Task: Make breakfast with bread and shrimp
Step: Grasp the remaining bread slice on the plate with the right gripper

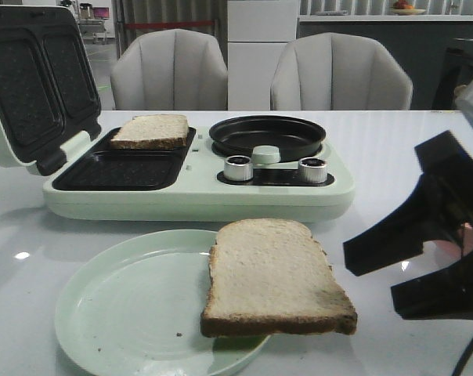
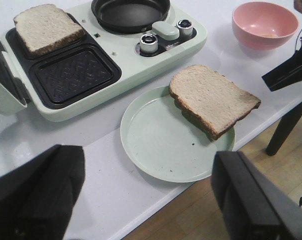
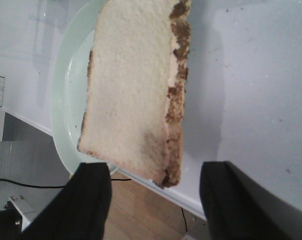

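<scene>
One slice of bread (image 1: pixel 272 274) (image 2: pixel 211 97) (image 3: pixel 133 85) lies on the pale green plate (image 1: pixel 119 313) (image 2: pixel 161 145) and overhangs its right rim. A second slice (image 1: pixel 150 131) (image 2: pixel 47 27) rests in the rear tray of the sandwich maker (image 1: pixel 197 200). My right gripper (image 1: pixel 371 283) (image 3: pixel 156 200) is open, just right of the plate slice, whose near corner sits ahead of the gap. High over the table's front edge, my left gripper (image 2: pixel 148 200) is open and empty. The shrimp cannot be made out; a faint orange patch lies in the pink bowl (image 2: pixel 265 22).
The maker's lid (image 1: pixel 33 78) stands open at the left. Its front tray (image 1: pixel 119 168) is bare, with a round black pan (image 1: pixel 268 135) and two silver knobs (image 1: pixel 238 168) on the right. Two chairs (image 1: pixel 170 70) stand behind the table. The plate sits near the table's front edge (image 2: pixel 191 172).
</scene>
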You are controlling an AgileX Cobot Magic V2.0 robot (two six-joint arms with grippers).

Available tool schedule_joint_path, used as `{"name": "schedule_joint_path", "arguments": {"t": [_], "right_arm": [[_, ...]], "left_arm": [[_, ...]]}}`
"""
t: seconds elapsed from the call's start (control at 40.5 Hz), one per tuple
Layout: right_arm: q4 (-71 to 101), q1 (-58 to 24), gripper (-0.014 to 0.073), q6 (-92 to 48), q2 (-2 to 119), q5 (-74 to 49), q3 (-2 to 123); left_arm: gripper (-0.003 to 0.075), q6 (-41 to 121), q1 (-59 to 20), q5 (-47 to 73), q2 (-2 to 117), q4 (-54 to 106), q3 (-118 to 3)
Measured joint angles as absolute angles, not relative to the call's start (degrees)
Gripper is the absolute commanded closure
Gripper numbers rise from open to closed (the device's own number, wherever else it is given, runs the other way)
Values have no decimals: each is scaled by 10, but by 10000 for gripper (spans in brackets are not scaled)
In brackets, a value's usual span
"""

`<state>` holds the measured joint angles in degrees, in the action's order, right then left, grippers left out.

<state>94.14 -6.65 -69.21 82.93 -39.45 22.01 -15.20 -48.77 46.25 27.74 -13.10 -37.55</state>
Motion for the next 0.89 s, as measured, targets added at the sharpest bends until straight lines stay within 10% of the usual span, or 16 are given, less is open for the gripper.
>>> {"name": "schedule_joint_path", "arguments": {"t": [0.469, 0.889], "right_arm": [[988, -109, 107, -712, 982, -395, 316], [996, -109, 467, -714, 999, -431, 319]], "left_arm": [[149, -152, -488, 462, 277, -131, -376], [149, -152, -488, 462, 277, -131, -376]]}}
